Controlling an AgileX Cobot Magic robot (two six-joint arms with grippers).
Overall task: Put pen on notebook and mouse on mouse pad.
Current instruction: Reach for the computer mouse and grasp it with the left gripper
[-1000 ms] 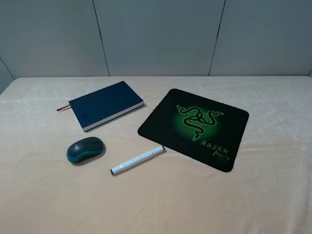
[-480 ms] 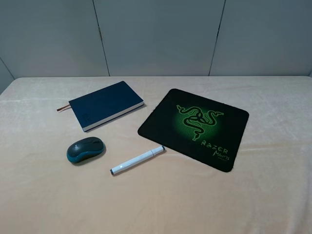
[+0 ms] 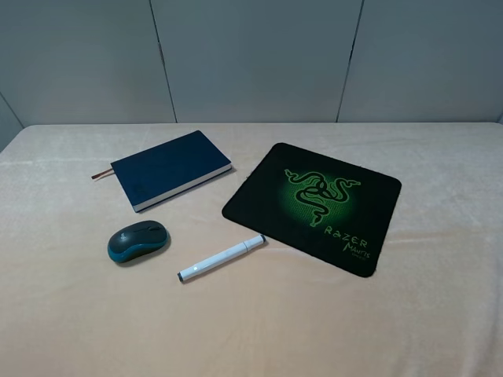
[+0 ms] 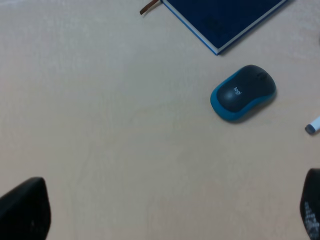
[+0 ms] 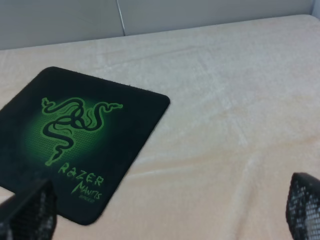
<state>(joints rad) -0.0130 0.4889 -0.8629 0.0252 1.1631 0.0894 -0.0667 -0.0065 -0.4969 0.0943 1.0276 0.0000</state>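
Note:
The navy notebook lies closed at the back left, its reddish ribbon sticking out. In front of it sits the grey and teal mouse, and to its right the white pen lies slanted on the cloth. The black mouse pad with the green snake logo lies right of centre, nothing on it. Neither gripper shows in the exterior high view. My left gripper is open above bare cloth, apart from the mouse, the notebook and the pen's end. My right gripper is open beside the mouse pad.
A beige cloth covers the whole table. Grey wall panels stand behind the table's far edge. Wide stretches of bare cloth lie at the front and at the far right.

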